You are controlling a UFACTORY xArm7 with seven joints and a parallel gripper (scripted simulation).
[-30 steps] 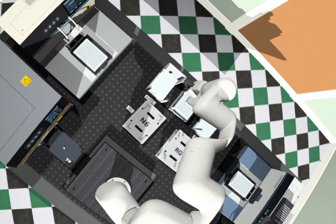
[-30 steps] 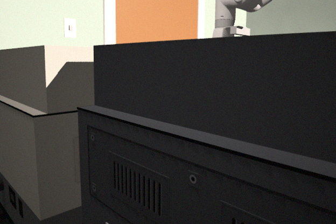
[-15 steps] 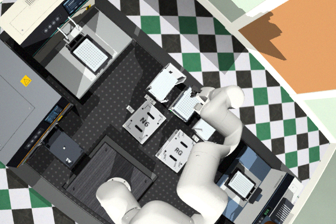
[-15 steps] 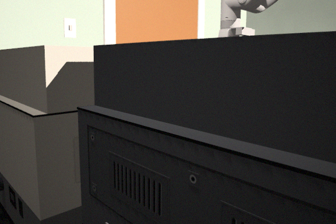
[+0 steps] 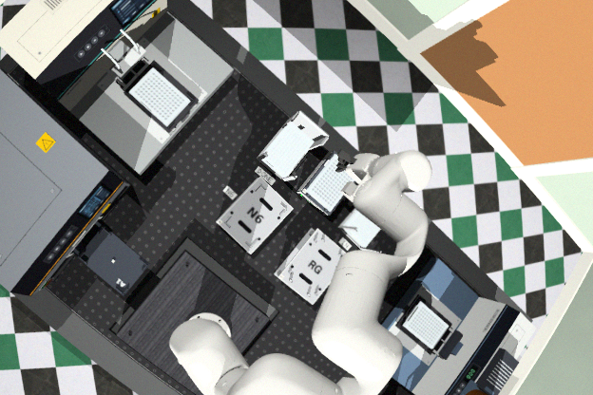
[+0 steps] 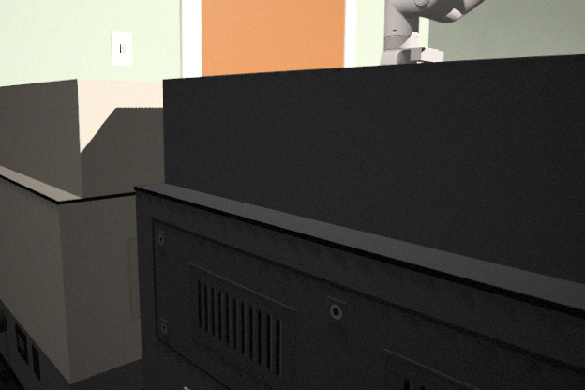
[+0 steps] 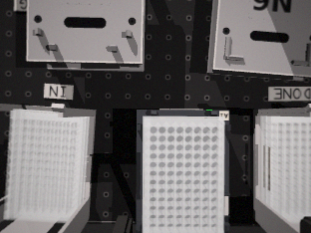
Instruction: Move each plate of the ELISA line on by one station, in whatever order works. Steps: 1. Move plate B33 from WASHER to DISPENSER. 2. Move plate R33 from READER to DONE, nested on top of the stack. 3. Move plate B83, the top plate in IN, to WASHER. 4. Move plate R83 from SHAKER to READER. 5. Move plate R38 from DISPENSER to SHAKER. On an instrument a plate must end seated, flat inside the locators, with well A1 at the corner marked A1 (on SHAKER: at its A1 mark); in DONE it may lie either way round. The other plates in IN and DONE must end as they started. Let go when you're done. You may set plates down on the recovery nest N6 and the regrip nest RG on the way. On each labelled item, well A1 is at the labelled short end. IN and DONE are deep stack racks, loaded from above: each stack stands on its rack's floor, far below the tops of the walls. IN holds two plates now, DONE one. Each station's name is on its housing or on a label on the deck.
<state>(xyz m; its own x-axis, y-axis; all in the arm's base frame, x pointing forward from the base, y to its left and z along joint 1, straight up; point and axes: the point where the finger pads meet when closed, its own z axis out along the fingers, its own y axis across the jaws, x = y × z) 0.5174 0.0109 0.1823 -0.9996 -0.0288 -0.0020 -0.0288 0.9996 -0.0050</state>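
My gripper [image 5: 345,174] is open and empty, hanging above the white well plate [image 5: 327,184] [image 7: 181,174] on the SHAKER station between the two stack racks. In the wrist view this plate fills the centre, with a small A1 mark [image 7: 224,116] at its upper right corner. The IN rack [image 5: 360,229] [image 7: 45,169] and the DONE rack [image 5: 291,145] [image 7: 286,164] each show a white plate inside. A plate [image 5: 159,96] sits on the WASHER and another plate [image 5: 425,324] on the DISPENSER. The READER nest [image 5: 113,263] holds no plate. I cannot read the plate labels.
Nest N6 [image 5: 254,218] [image 7: 259,45] and nest RG [image 5: 314,266] [image 7: 85,35] bear no plates. The arm [image 5: 364,294] [image 6: 411,7] reaches over RG and IN. In the exterior view a dark instrument housing [image 6: 368,163] hides the deck and the gripper.
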